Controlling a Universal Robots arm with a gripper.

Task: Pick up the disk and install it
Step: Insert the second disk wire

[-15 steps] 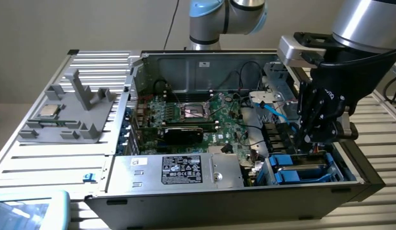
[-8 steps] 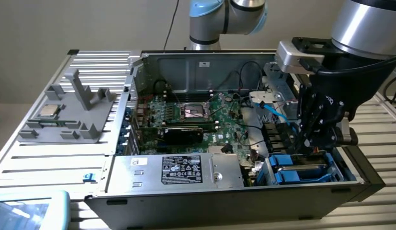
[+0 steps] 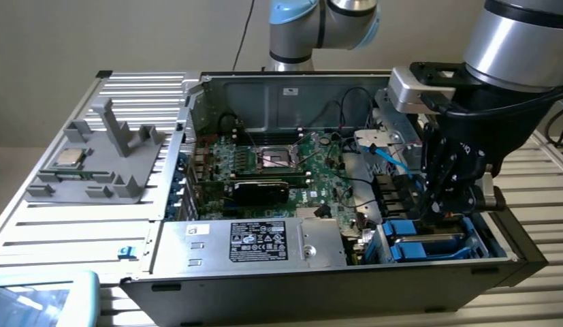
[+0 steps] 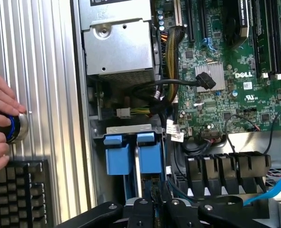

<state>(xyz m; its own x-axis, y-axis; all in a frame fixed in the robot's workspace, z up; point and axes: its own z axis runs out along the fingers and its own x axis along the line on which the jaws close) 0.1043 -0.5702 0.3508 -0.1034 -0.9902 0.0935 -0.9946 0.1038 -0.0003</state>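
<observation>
Currently, the tool [image 3: 447,204] is seen lowered into the drive bay at the lower right of the exterior view, inside the open computer case [image 3: 354,276]. Its jaws are drawn nearly together, and in the wrist view the tool [image 4: 154,199] is seen closed on the edge of the disk [image 4: 138,156], whose blue carrier tabs stand upright between the bay walls. In the exterior view the disk [image 3: 425,244] is shown seated in the blue bay at the lower right of the frame, directly beneath the tool.

The motherboard [image 3: 281,167] is laid out in the middle of the case, with a silver power supply [image 3: 254,242] carrying a black-and-white sticker in front of it, at the lower centre of the exterior view. A grey fixture [image 3: 104,160] is placed on the slatted worktop [image 3: 72,225] at the left of the exterior view, and a small square processor chip [image 3: 67,159] is rested on it. At the left edge of the wrist view, a person's hand [image 4: 0,121] is seen touching a round knob [image 4: 15,128], above a black keyboard [image 4: 16,192].
</observation>
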